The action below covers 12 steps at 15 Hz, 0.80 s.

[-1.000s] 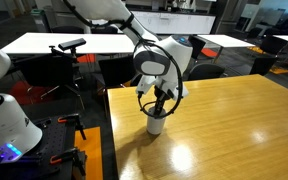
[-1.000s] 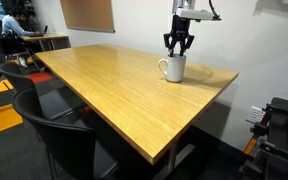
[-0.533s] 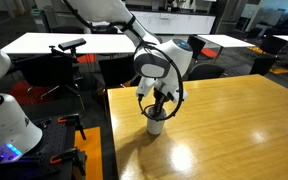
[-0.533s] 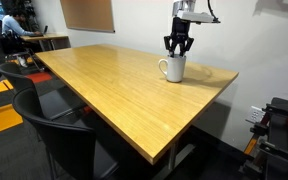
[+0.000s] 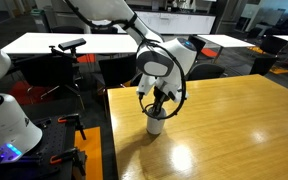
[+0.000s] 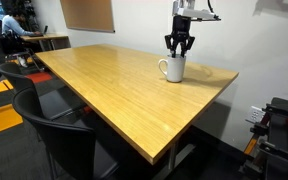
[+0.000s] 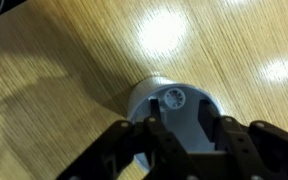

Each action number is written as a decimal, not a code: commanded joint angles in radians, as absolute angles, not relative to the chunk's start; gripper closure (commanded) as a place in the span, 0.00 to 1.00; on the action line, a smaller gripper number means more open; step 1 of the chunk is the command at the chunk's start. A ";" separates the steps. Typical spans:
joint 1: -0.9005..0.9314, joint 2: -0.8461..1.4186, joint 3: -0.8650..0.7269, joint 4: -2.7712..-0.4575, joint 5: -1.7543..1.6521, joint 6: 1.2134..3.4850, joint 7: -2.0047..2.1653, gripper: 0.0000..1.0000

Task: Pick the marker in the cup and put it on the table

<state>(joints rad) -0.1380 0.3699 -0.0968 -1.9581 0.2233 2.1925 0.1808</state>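
Note:
The white-grey cup (image 5: 155,124) stands on the light-wood table (image 5: 234,130) near its edge; it also shows with a handle in an exterior view (image 6: 173,68). My gripper (image 5: 158,103) hangs straight down over the cup in both exterior views (image 6: 180,47), its fingertips at the cup's mouth. In the wrist view the cup (image 7: 144,100) is seen from above. The marker (image 7: 172,97) shows as a round end inside it. My gripper (image 7: 178,108) is open, with one finger on each side of the marker end and a gap to both.
The table edge (image 5: 109,130) runs close beside the cup. White-topped tables (image 5: 44,42) stand behind. A white robot body (image 5: 4,100) is at the side. Black chairs (image 6: 54,140) stand at the table's long side. Bare tabletop (image 6: 104,90) stretches away from the cup.

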 commanded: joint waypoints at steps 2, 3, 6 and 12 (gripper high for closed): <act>-0.149 0.390 -0.097 -1.903 0.237 2.113 0.159 0.85; -0.149 0.392 -0.097 -1.898 0.238 2.106 0.160 0.94; -0.151 0.399 -0.098 -1.883 0.239 2.091 0.161 0.95; -0.155 0.366 -0.097 -1.900 0.239 2.075 0.148 0.95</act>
